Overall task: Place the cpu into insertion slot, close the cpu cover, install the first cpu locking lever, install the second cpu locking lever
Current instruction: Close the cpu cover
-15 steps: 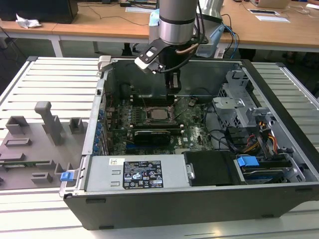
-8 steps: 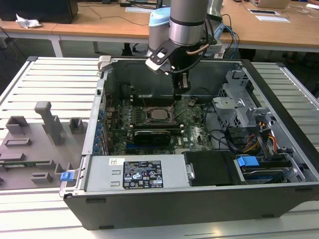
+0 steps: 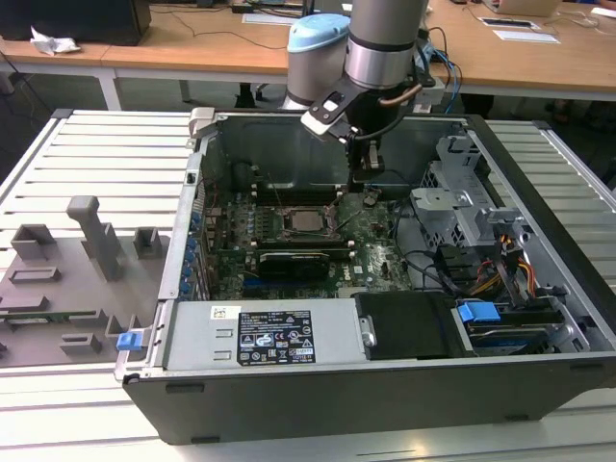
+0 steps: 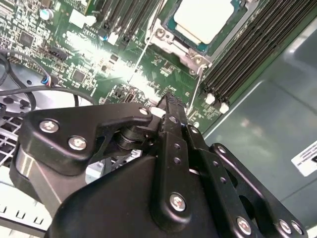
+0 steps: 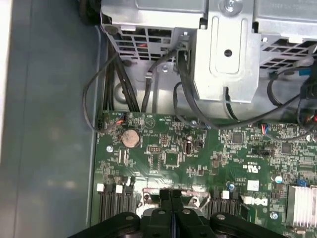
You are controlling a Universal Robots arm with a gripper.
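Note:
The cpu lies flat in the insertion slot on the green motherboard, inside the open computer case. Its silvery top shows through the cpu cover, whose metal frame lies down around it. Two thin wire locking levers run out from the socket corners. My gripper hangs just off the socket's corner on the exterior view's right, close above the board. In both wrist views its black fingers are pressed together, and the tip ends right beside the end of one lever. I see nothing between the fingers.
A metal drive cage and bundled cables stand on the exterior view's right of the gripper. The power supply fills the case front. Black memory slots flank the socket. A grey fixture tray lies outside the case.

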